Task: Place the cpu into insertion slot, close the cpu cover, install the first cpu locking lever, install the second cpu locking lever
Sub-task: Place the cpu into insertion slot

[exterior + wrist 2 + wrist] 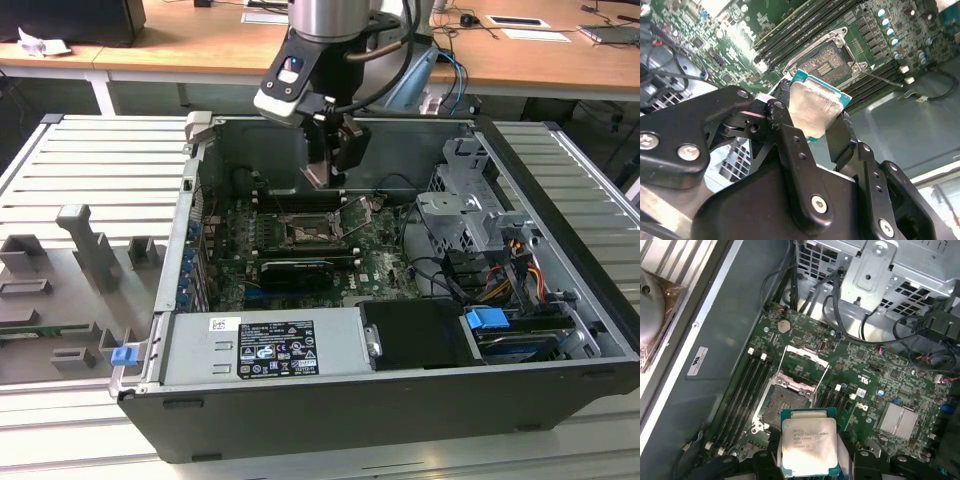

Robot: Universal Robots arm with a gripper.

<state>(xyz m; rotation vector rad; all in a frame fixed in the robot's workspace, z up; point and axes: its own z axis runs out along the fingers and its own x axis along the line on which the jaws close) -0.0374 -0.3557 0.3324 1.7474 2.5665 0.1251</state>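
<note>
Surfaces log: mostly metal, bare or painted, around one lacquered board.

We note the cpu (pixel 807 442) face as pale silvery metal with a dull, blotchy sheen over a teal laminate edge. The fingers (pixel 787 145) are black, smooth and satin-matt, with bright metal screws. The insertion slot (pixel 786 407) shows a dark, finely grained centre in a bright metal frame, and the cpu cover (pixel 805 355) is thin bare silvery metal. The motherboard (pixel 865 365) is green with a slight lacquer gloss. The drive cage (pixel 900 265) is bright perforated sheet metal. The power supply box (pixel 190 350) is plain grey sheet metal carrying a glossy label. The case (pixel 400 410) is dark grey and matt, and the counter (pixel 100 160) is ribbed pale grey metal.
</note>
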